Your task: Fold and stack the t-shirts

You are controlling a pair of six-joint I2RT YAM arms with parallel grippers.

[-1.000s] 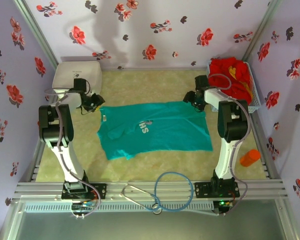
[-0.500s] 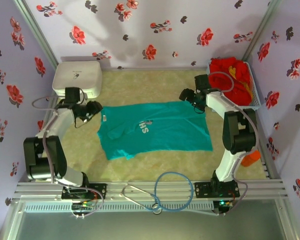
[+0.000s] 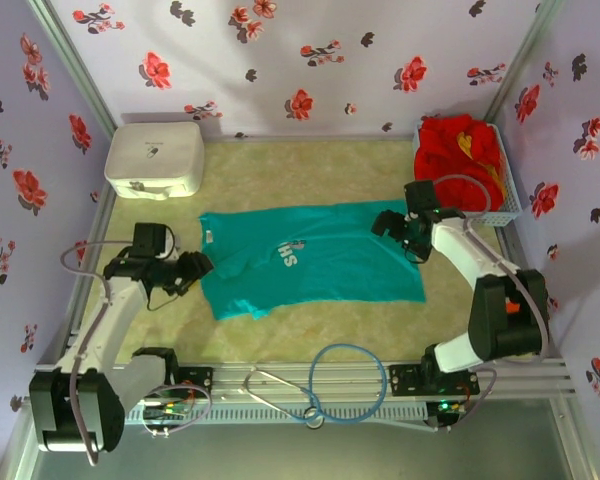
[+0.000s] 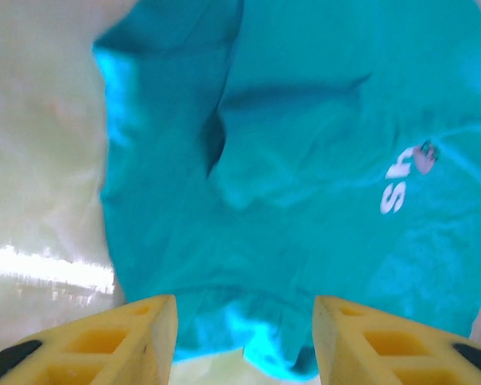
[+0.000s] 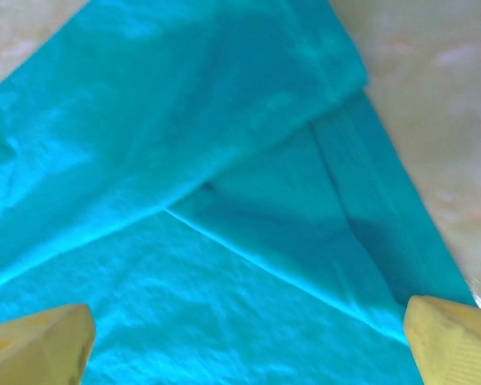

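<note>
You're early: the teal shirt [image 3: 310,262] lies mid-frame barely folded, red shirts [image 3: 458,150] wait upper right, and left gripper [image 3: 197,266] and right gripper [image 3: 388,224] gape empty.

I note a white plastic box [image 3: 153,158] at the far-left corner of the beige mat [image 3: 310,165]. A blue stethoscope lies across the near rail [image 3: 280,378]. Floral walls [image 3: 280,60] all round.
</note>
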